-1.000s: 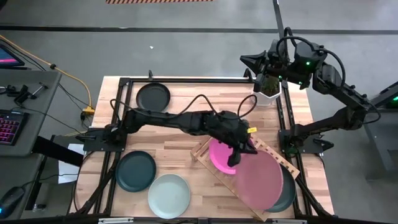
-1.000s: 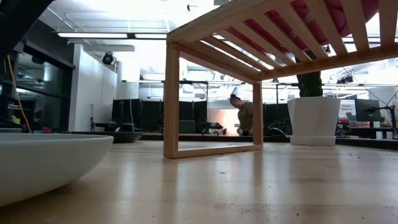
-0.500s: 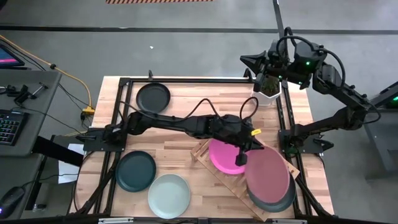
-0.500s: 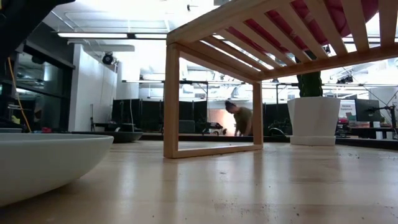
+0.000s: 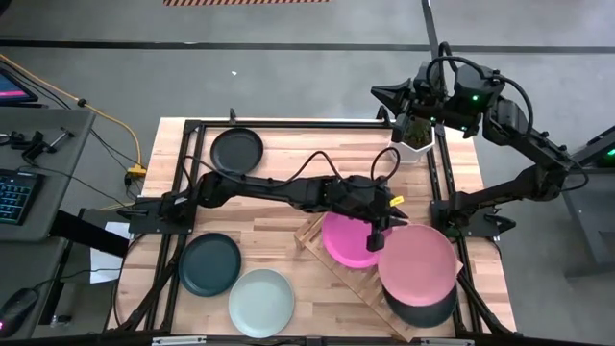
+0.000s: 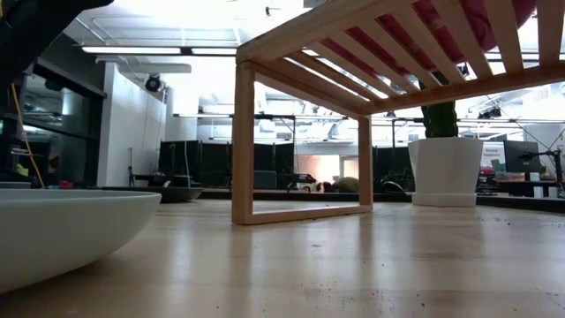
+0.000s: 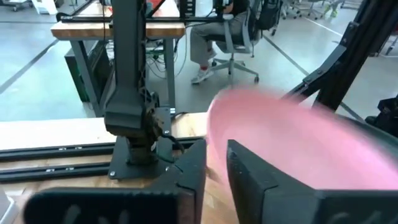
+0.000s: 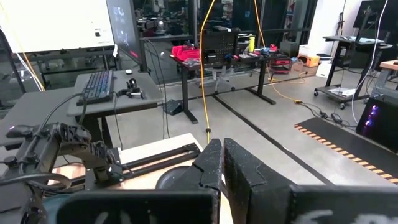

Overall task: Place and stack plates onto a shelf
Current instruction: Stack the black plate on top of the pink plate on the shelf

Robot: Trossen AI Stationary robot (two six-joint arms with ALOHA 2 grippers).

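The shelf [image 5: 315, 234] of wooden slats lies slantwise at the table's middle right. On it rest a magenta plate [image 5: 346, 242] and a dark plate [image 5: 423, 309]. A light pink plate [image 5: 419, 261] is still tipping down over the dark one. My left gripper [image 5: 378, 236] reaches in from the left, its fingers a little apart [image 7: 216, 167] at the pink plate's left rim. A black plate [image 5: 236, 149], a dark teal plate [image 5: 209, 263] and a pale mint plate [image 5: 260, 301] rest on the tabletop. My right gripper [image 8: 222, 163] waits shut, raised at the far right. My left gripper comes nearly level from the table's left at the light pink plate's left rim [image 7: 214, 121]. Its fingers stand apart, and the blur there leaves it unclear whether either finger touches the rim.
A white plant pot [image 5: 413, 144] stands at the far right corner under the right arm. A black frame [image 5: 288, 125] runs round the tabletop. In the low view the shelf [image 6: 397, 53] looms overhead and the mint plate's rim [image 6: 62, 230] fills the left.
The light pink plate, slanted steeply at my left gripper a second ago, is still tipping down toward the dark plate and has shifted toward the far right. My left gripper has sunk a little and rolled. In the room behind, a person has bent down out of sight.
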